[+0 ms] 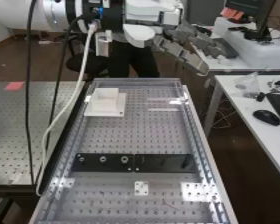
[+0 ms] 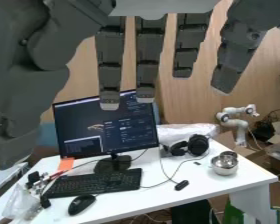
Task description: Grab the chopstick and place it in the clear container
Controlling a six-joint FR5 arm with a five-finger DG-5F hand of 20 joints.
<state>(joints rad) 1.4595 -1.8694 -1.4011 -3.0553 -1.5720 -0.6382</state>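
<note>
The hand point(image 1: 180, 51) is held raised beyond the white block point(image 1: 106, 103), its fingers extended straight and spread apart.

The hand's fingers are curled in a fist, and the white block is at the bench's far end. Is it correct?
Not fully: the wrist view shows the hand with straight fingers. The white block is at the far end of the bench.

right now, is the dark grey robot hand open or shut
Open. In the wrist view, the fingers of the dark grey robot hand hang straight and apart, not curled round anything.
</note>
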